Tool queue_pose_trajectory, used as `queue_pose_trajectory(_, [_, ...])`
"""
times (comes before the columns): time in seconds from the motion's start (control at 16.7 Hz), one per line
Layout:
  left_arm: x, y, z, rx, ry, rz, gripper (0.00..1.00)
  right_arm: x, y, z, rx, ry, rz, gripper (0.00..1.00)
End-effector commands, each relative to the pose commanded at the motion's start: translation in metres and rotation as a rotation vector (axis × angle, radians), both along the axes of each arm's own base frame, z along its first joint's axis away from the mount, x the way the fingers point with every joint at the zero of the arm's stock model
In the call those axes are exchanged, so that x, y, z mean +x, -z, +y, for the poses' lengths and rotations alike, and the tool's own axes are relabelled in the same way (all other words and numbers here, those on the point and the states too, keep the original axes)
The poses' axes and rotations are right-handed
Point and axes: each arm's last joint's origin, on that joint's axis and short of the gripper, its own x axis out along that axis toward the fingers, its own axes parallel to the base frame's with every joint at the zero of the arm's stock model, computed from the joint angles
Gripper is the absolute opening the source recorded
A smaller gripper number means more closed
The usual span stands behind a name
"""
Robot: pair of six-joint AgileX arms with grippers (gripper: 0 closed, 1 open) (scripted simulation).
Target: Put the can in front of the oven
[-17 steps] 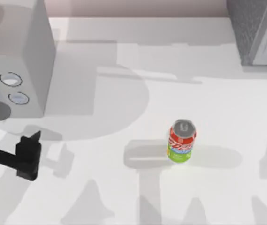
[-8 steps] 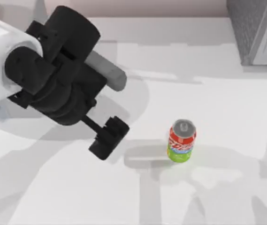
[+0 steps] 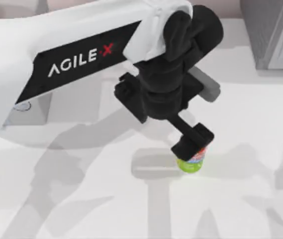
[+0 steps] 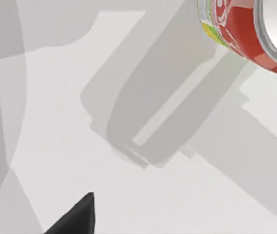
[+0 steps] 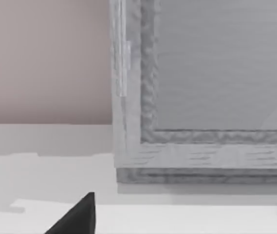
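The can [image 3: 190,165] stands upright on the white table, right of the middle; its red band and green lower part [image 4: 235,29] also show in the left wrist view. My left arm reaches across from the left, and my left gripper [image 3: 193,143] hangs just over the can's top, hiding most of it. The gripper is open, with one dark fingertip [image 4: 77,219] over bare table and nothing between the fingers. A white box with round dials [image 3: 32,107] at the far left looks like the oven and is mostly hidden behind the arm.
A grey box with a framed front [image 3: 273,32] stands at the back right corner; the right wrist view faces it [image 5: 216,87], with one dark fingertip [image 5: 80,218] of the open right gripper at the edge. Bare table lies in front of and left of the can.
My left arm has swung from the front left across the table to the right. Its gripper now hangs over the can. The can has not moved.
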Motion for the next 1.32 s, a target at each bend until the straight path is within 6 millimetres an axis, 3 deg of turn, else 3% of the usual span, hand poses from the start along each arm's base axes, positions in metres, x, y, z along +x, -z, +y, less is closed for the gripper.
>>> queue_pose_trajectory(0.24, [0.011, 0.011, -0.038, 0.049, -0.003, 0.047, 1.00, 0.000, 0.000, 0.000, 0.000, 0.000, 0.000, 1.00])
queue_pose_trajectory(0.48, [0.019, 0.011, -0.057, 0.060, -0.039, 0.056, 1.00, 0.000, 0.000, 0.000, 0.000, 0.000, 0.000, 1.00])
queue_pose_trajectory(1.32, [0.028, 0.008, -0.066, 0.050, -0.091, 0.046, 1.00, 0.000, 0.000, 0.000, 0.000, 0.000, 0.000, 1.00])
